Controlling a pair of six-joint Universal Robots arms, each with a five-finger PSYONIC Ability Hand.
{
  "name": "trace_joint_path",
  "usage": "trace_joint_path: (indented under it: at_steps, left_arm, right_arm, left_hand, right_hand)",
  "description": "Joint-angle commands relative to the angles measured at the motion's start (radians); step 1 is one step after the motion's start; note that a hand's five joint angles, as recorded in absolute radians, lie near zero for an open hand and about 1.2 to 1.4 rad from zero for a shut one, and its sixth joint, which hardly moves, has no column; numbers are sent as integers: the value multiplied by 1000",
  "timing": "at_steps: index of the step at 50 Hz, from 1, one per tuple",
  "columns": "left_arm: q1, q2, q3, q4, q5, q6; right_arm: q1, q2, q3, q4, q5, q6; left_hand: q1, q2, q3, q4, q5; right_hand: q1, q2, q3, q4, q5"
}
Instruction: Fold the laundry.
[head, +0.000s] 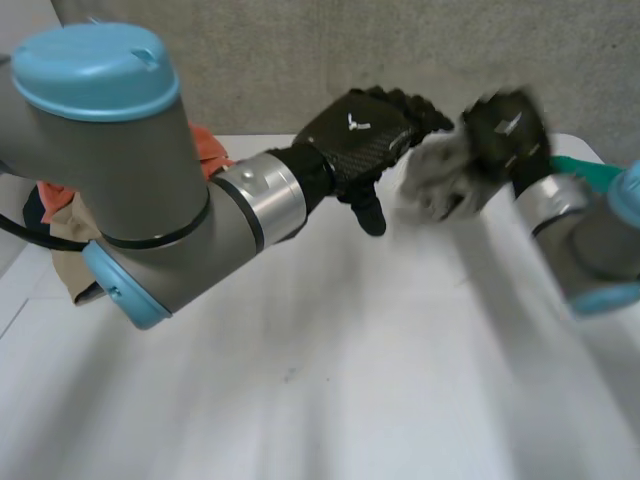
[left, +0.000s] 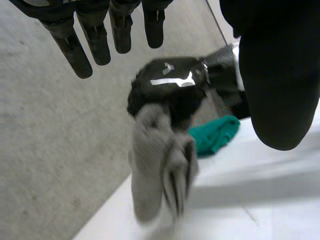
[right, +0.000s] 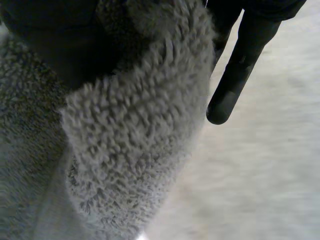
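White table, grey wall behind across upper part of head view. Noted right hand at upper right, raised off table, fingers closed round top of grey fuzzy cloth. Hung folded and doubled below that hand; no flat spread seen.

Checked left wrist view: right hand clamped on upper end of grey fuzzy cloth, lower end dangling near table edge. In right wrist view, found grey fuzzy cloth pressed against palm, one finger sticking out straight beside it.

Saw left hand at upper centre, just beside that cloth but apart from it, fingers straight and spread, holding nothing.

Spotted green cloth at right edge, folded behind right arm. Logged heap of orange and dark clothes at left edge behind left arm, unsorted.

Judged task under way: green piece folded, grey one folded up in hand. Left to do: laying it on the green piece, then the heap.
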Motion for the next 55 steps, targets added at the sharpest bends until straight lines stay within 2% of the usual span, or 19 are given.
trace_joint_path:
  at_steps: [1, 7, 15, 21, 28, 29, 31, 32, 38, 46, 50, 51, 55]
  left_arm:
    - [13, 27, -5, 28, 1, -50]
    - [12, 27, -17, 28, 1, -50]
    - [10, 19, -32, 28, 1, -50]
    - [9, 15, -59, 28, 1, -50]
    - [4, 13, -69, 28, 1, -49]
    - [4, 15, -69, 28, 1, -49]
    - [2, 16, -69, 28, 1, -49]
    - [2, 18, -69, 28, 1, -49]
    - [-5, 24, -69, 28, 1, -55]
    - [-33, 44, -69, 28, 3, -58]
    - [-44, 58, -69, 28, 6, -58]
    - [-45, 65, -69, 28, 8, -59]
    - [-51, 93, -69, 31, 12, -64]
  right_arm:
    - [-180, 72, -223, -94, -10, 158]
    - [-310, 221, -378, -140, -53, 175]
    - [-445, 512, -519, -114, -234, 170]
    - [-516, 586, -499, -109, -325, 167]
    - [-555, 551, -418, -109, -401, 166]
    - [-555, 527, -402, -108, -398, 166]
    - [-556, 508, -390, -106, -394, 166]
    - [-556, 490, -373, -106, -386, 164]
    - [-571, 388, -316, -40, -316, 159]
    - [-639, 244, -243, 222, -251, 89]
    - [-677, 190, -246, 358, -96, -52]
    - [-689, 172, -252, 397, -22, -116]
    - [-688, 118, -286, 399, 120, -251]
  left_hand:
    - [-9, -17, -26, -17, -36]
    - [-6, -14, -23, -14, -33]
    - [-6, -14, -23, -14, -33]
    - [-3, -11, -20, -11, -30]
    - [0, -8, -17, -8, -28]
    - [-3, -11, -20, -11, -30]
    - [0, -8, -17, -8, -28]
    - [-3, -11, -20, -11, -30]
    - [-3, -11, -20, -11, -30]
    - [-3, -11, -20, -11, -30]
    - [-3, -11, -20, -11, -30]
    - [-3, -11, -20, -11, -30]
    - [-3, -11, -20, -11, -30]
  right_hand:
    - [361, 259, 246, 200, 303]
    - [361, 259, 246, 200, 303]
    - [361, 259, 246, 200, 303]
    - [361, 259, 246, 200, 303]
    - [361, 259, 246, 200, 303]
    - [322, 219, 207, 161, 263]
    - [-257, -360, -372, -418, -316]
    - [-860, -963, -976, -1021, -919]
    - [-860, -963, -976, -1021, -919]
    - [-860, -963, -976, -1021, -919]
    - [-860, -963, -976, -1021, -919]
    - [-860, -963, -976, -1021, -919]
    - [-860, -963, -976, -1021, -919]
